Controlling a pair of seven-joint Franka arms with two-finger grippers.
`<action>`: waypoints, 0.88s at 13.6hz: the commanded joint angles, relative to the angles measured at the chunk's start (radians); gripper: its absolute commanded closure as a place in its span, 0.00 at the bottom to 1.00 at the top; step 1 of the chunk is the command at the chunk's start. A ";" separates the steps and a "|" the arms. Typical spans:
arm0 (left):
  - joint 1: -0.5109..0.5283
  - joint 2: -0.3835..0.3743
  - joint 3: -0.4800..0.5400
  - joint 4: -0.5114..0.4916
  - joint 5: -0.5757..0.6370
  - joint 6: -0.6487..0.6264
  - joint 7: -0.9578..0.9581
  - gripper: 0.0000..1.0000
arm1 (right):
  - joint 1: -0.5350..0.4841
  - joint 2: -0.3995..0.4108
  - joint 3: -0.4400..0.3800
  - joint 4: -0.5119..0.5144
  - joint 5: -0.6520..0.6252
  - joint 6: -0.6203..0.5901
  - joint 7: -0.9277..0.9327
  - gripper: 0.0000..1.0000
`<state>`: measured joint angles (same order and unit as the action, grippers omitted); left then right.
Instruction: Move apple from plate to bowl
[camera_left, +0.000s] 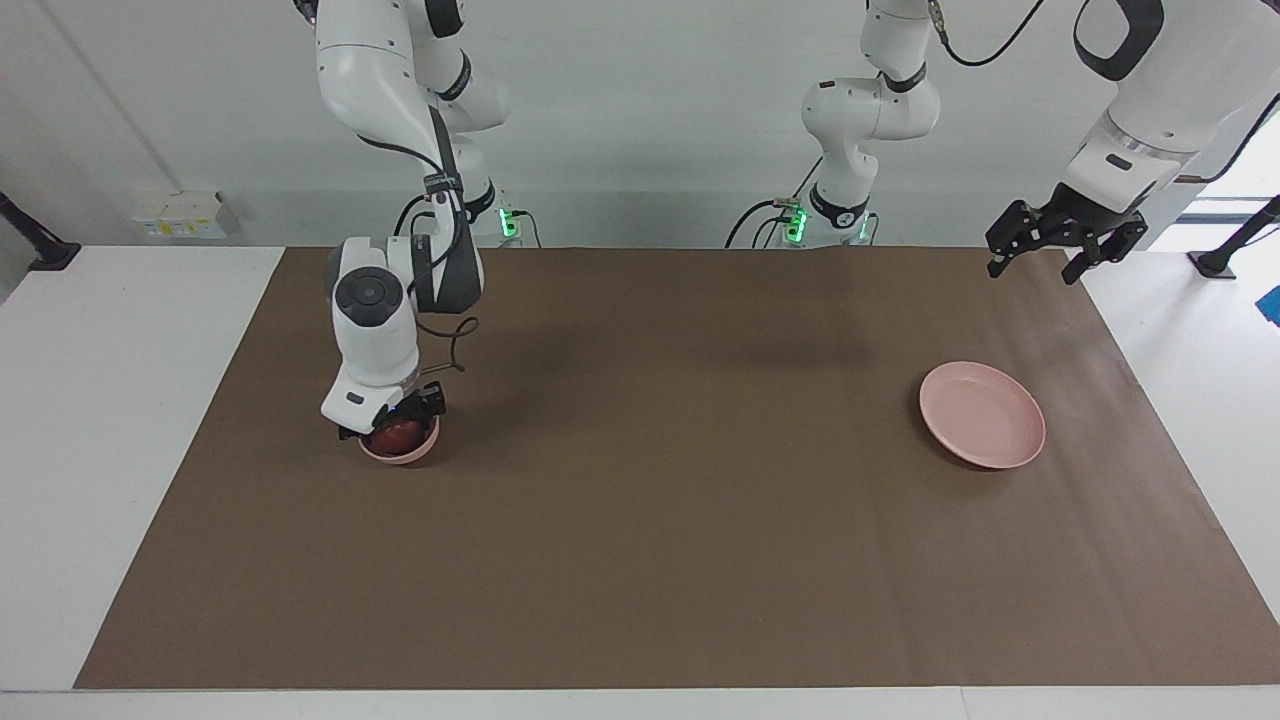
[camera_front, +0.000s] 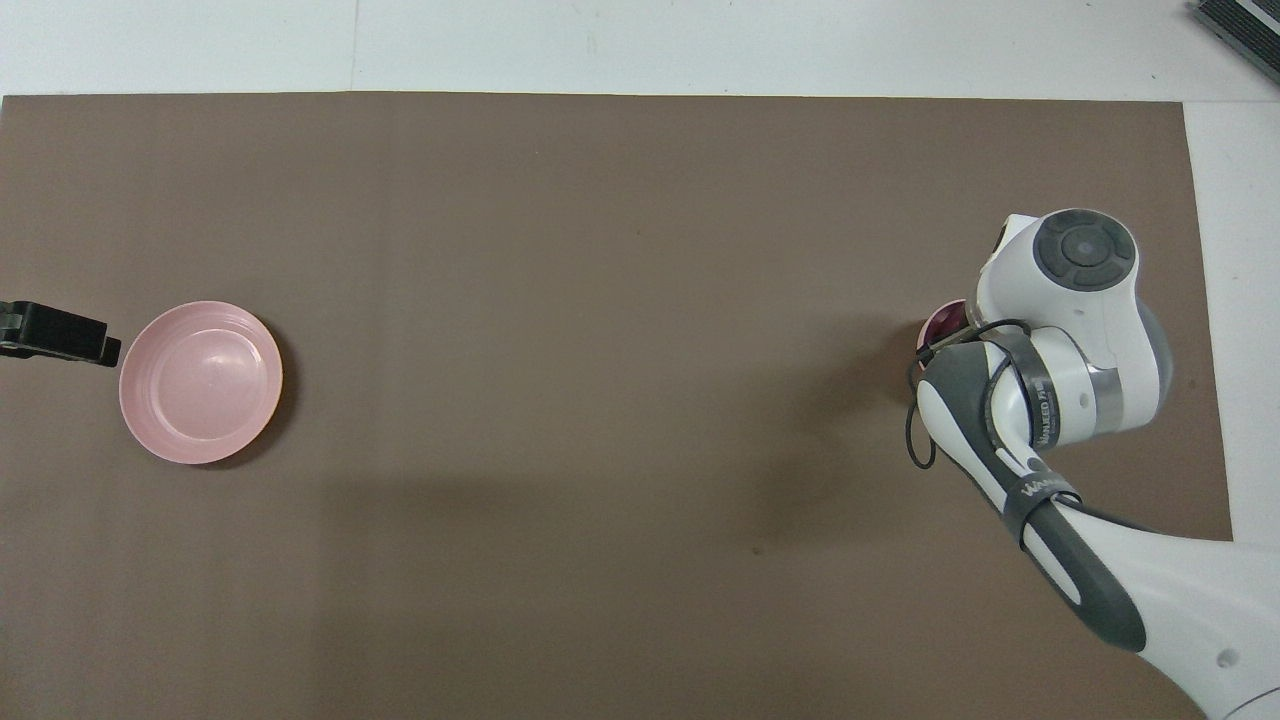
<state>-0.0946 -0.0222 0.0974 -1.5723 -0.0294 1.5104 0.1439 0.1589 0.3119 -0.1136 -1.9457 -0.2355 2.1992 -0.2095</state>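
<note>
Apple (camera_left: 396, 436) sits in the bowl (camera_left: 400, 452) gripped by the right gripper (camera_left: 392, 418) in the facing view's left, mostly arm-hidden overhead.

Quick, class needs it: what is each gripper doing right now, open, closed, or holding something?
Left gripper: jaws open, empty, raised near the plate.
Right gripper: jaws closed on the apple in the bowl.

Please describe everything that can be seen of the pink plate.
The plate is wide, shallow and round, pale pink, with a slightly glossy, plastic-like look and faint rings inside. It lies flat and upright on the brown table cover, toward the left arm's end of the table. Nothing lies on it and nothing touches it. The left gripper hangs open in the air, well above the table.
</note>
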 joint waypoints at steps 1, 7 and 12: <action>0.004 0.042 -0.007 0.102 0.020 -0.100 -0.015 0.00 | -0.009 -0.005 0.006 -0.012 -0.025 0.024 0.032 0.10; 0.003 0.036 -0.010 0.097 0.009 -0.116 -0.015 0.00 | -0.007 -0.005 0.006 -0.006 -0.024 0.017 0.055 0.00; 0.004 0.036 -0.010 0.097 0.008 -0.118 -0.014 0.00 | -0.005 -0.026 0.006 0.007 -0.010 0.001 0.058 0.00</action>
<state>-0.0963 0.0068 0.0902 -1.4939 -0.0270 1.4153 0.1389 0.1589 0.3079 -0.1137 -1.9347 -0.2355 2.1992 -0.1839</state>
